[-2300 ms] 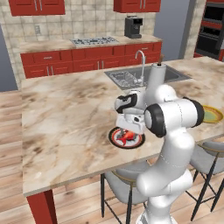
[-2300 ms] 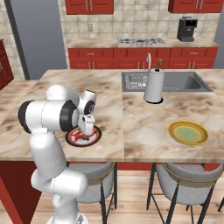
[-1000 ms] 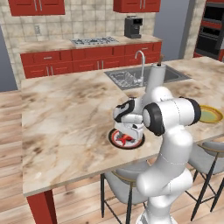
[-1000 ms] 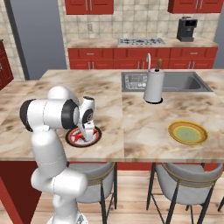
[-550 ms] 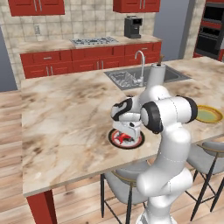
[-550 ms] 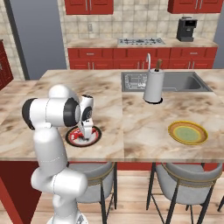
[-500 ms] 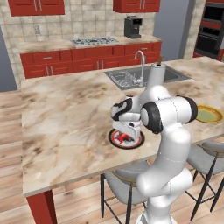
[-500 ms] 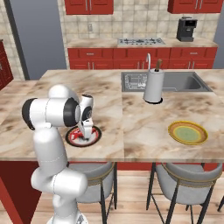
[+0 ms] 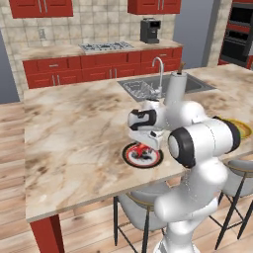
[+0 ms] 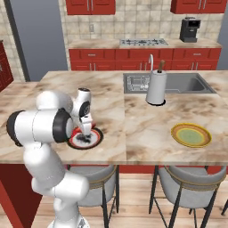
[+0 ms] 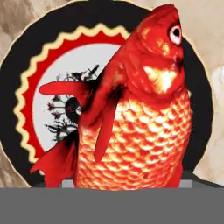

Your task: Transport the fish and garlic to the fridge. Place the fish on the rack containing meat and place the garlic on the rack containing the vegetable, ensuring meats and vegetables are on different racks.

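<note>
The fish (image 11: 140,131), bright red-orange and scaly, stands head-up over a round plate (image 11: 26,87) with a black rim and a red zigzag ring. It sits close between my jaws and covers their tips. In the left base view my gripper (image 9: 144,147) points straight down onto that plate (image 9: 126,154) near the island's front edge, with the fish (image 9: 143,150) red between the fingers. From the right base view the gripper (image 10: 85,132) sits low over the plate (image 10: 96,138). The garlic is out of view. I cannot tell whether the tall grey panel (image 10: 35,35) at the back left is the fridge.
A paper towel roll (image 10: 156,87) stands beside the sink (image 10: 182,83). A yellow-green plate (image 10: 191,135) lies near the island's right front. Stools (image 10: 187,180) are tucked under the front edge. A black wall oven (image 9: 239,29) is at the far right.
My gripper has risen a little from the plate and its jaws have closed in on the fish. The base has stayed put.
</note>
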Motion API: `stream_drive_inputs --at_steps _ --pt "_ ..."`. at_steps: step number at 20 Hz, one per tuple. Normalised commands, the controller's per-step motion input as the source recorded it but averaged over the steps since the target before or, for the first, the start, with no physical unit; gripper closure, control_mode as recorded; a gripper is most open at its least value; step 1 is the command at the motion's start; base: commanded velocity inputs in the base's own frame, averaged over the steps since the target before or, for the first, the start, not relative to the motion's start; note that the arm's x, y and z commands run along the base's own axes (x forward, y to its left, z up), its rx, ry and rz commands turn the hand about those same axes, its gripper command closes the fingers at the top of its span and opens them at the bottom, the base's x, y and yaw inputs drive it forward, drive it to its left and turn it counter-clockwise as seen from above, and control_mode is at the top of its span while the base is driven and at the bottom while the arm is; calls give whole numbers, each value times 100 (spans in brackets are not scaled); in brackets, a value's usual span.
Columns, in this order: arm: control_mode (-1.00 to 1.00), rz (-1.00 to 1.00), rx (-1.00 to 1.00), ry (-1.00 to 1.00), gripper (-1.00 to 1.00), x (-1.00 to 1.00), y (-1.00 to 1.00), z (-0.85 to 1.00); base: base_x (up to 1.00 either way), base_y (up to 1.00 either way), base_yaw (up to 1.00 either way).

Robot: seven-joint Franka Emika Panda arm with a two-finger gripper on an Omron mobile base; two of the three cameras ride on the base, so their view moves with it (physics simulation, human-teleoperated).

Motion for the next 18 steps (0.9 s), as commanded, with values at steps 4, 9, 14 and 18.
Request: stream_drive_inputs --at_steps 4,9,14,18 --pt "-100 19 1 -15 100 -74 -16 100 0 0 0" --pt "-100 23 0 -21 100 -80 -26 91 0 0 0" --pt "-100 21 0 -26 100 -73 -1 65 0 0 0" --pt "-100 19 -3 -35 100 -80 0 60 0 0 0"
